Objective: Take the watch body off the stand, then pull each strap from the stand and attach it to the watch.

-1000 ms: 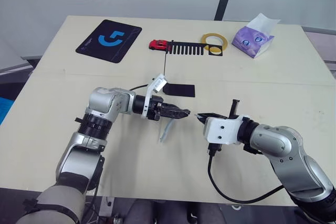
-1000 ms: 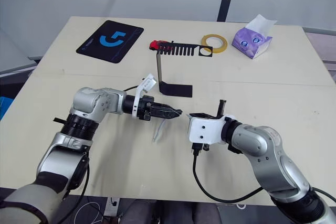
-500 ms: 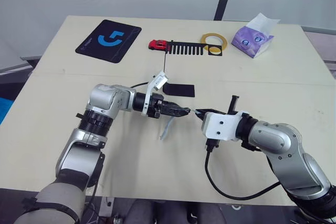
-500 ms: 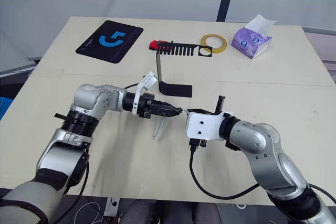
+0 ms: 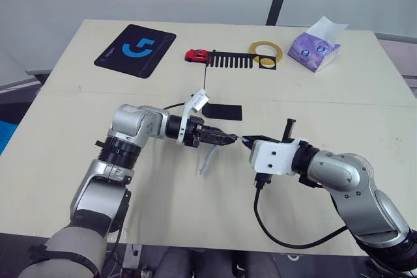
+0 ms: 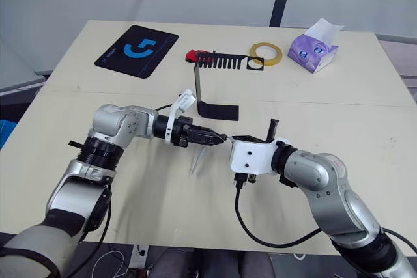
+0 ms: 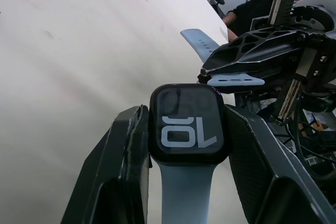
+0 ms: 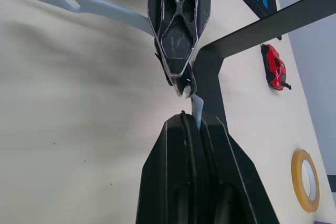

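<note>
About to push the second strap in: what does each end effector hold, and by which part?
Left end effector: watch body, gripped by its two side edges. Right end effector: strap, pinched near its end.

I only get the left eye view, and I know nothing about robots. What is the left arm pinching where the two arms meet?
Observer: The left wrist view shows the left gripper clamped on the watch body, white digits on its screen.
Operator: And the pale strip dangling below it?
Observer: That is one strap, coming straight off the watch body's edge.
Operator: What about the other arm?
Observer: The right gripper has its jaws shut on the second strap, held right at the tip of the left gripper. I cannot tell whether it has joined the watch.
</note>
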Available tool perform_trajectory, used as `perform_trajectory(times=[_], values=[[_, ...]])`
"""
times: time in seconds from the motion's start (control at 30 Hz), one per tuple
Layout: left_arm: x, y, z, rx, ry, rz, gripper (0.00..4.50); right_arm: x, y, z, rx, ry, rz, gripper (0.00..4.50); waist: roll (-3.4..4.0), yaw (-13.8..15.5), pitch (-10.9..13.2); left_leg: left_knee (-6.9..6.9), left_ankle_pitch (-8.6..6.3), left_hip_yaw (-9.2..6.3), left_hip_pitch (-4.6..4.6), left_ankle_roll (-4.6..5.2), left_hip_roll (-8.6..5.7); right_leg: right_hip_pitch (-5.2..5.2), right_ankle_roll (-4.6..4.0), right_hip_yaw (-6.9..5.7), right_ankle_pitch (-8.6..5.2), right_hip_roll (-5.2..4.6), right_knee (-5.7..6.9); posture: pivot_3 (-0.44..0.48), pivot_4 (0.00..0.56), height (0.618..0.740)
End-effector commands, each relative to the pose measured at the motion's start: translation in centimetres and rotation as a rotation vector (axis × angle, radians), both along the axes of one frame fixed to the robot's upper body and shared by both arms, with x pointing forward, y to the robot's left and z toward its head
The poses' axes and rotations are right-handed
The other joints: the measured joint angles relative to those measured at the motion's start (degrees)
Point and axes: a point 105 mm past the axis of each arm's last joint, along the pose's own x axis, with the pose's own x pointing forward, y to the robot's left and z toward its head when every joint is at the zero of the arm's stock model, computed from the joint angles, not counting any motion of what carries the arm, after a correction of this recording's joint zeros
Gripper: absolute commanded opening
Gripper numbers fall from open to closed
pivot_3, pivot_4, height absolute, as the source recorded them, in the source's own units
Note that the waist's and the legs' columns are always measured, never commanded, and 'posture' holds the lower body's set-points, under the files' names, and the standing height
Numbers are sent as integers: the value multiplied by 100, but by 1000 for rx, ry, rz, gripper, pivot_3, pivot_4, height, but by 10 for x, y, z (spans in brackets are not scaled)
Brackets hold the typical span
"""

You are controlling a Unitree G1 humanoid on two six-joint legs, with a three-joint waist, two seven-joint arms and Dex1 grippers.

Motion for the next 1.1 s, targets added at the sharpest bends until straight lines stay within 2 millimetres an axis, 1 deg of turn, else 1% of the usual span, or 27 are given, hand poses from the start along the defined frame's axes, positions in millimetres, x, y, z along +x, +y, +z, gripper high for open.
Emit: perform_trajectory(times=[0.03, 0.43, 1.1], values=[[-1, -4, 16, -41, -38, -18, 1705, -4, 5, 8, 5, -41, 27, 0, 0, 1, 0, 0, 0, 0, 0, 0, 0, 0, 0, 0, 0, 0, 0, 0, 150, 738], [1, -3, 15, -39, -36, -9, 1705, -5, 4, 8, -6, -46, 24, 0, 0, 1, 0, 0, 0, 0, 0, 0, 0, 0, 0, 0, 0, 0, 0, 0, 150, 738], [-2, -6, 15, -49, -37, -19, 1705, -7, 1, 10, -15, -55, 15, 0, 0, 1, 0, 0, 0, 0, 0, 0, 0, 0, 0, 0, 0, 0, 0, 0, 150, 738]])
